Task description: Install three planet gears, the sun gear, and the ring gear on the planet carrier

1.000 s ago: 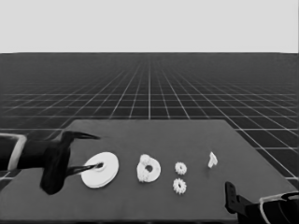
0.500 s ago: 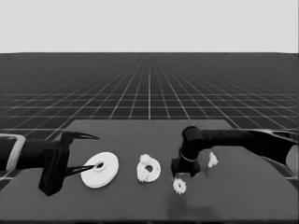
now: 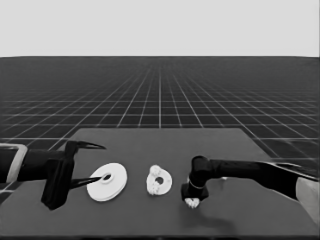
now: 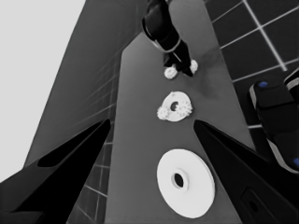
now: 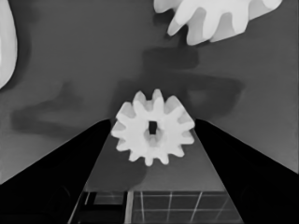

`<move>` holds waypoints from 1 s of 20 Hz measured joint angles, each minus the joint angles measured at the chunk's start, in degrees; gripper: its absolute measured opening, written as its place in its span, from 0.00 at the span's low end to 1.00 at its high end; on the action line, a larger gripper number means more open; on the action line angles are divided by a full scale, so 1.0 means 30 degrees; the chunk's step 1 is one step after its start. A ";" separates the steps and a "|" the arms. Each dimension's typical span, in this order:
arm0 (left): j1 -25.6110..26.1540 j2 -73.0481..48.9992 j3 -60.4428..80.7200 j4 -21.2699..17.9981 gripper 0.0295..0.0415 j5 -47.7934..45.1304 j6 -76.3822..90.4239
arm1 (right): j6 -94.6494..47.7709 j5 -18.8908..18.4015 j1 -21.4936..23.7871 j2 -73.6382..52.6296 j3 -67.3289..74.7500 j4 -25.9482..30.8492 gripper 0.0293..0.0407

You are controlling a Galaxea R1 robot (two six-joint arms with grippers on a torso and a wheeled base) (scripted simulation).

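Right gripper (image 3: 192, 199): reaching in from the right, pointed down at the table's front middle; its fingers (image 5: 56, 172) stand spread on either side of a small gear (image 5: 152, 128), and I cannot tell whether they touch it.
Small gear: flat on the table between those fingers, square hole in its hub.
Second gear (image 4: 170, 72): just beside the first, near the right gripper.
Smaller round part (image 3: 159, 180): left of the right gripper, near it, with toothed wheels sitting on it.
Larger round part (image 3: 107, 181): further left, flat on the table (image 3: 150, 145).
Left gripper (image 3: 82, 165): parked at the table's left end, fingers wide apart, one tip over the larger round part's hole.
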 joint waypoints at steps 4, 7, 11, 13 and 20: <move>0.0000 0.0000 0.0000 0.0000 0.75 0.0000 0.0000 | -0.0009 0.0007 -0.0005 0.0004 -0.0015 -0.0018 0.17; 0.0000 0.0000 0.0000 0.0000 0.75 0.0000 0.0000 | -0.0010 0.0008 -0.0005 0.0006 -0.0015 -0.0020 0.17; 0.0000 0.0000 0.0000 0.0000 0.75 0.0000 0.0000 | 0.0887 -0.0673 0.1462 -0.0374 0.1436 0.1591 0.17; 0.0000 0.0000 0.0000 0.0000 0.75 0.0000 0.0000 | 0.1575 -0.0967 0.3489 -0.0555 0.2392 0.3430 0.17; 0.0000 0.0000 0.0000 0.0000 0.75 0.0000 0.0000 | 0.1777 -0.0978 0.4530 -0.0592 0.2625 0.4469 0.17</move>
